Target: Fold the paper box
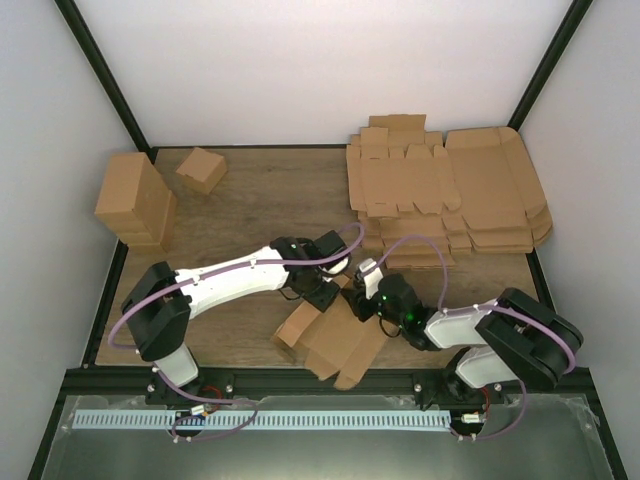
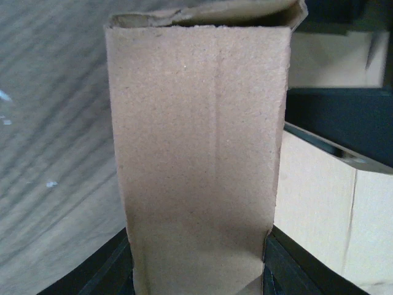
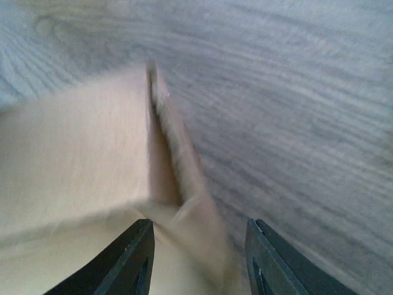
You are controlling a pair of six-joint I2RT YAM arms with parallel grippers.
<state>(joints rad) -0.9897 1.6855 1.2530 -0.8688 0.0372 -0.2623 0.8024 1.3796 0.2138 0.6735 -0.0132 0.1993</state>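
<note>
The paper box (image 1: 335,340), a partly folded brown cardboard sheet, lies near the table's front edge between the two arms. My left gripper (image 1: 322,290) reaches over its far edge. In the left wrist view an upright panel of the paper box (image 2: 196,141) fills the whole gap between the black fingers (image 2: 110,270), its side edges against both; the left gripper (image 2: 198,233) is shut on it. My right gripper (image 1: 362,300) is at the box's upper right corner. Seen from the right wrist, the right gripper (image 3: 199,224) is open, with a blurred raised flap (image 3: 184,184) between its fingers, apart from the right one.
A stack of large flat cardboard sheets (image 1: 450,190) covers the back right of the table. A tall cardboard block (image 1: 135,200) stands at the back left, with a small folded carton (image 1: 202,168) beside it. Black frame posts run up both back corners.
</note>
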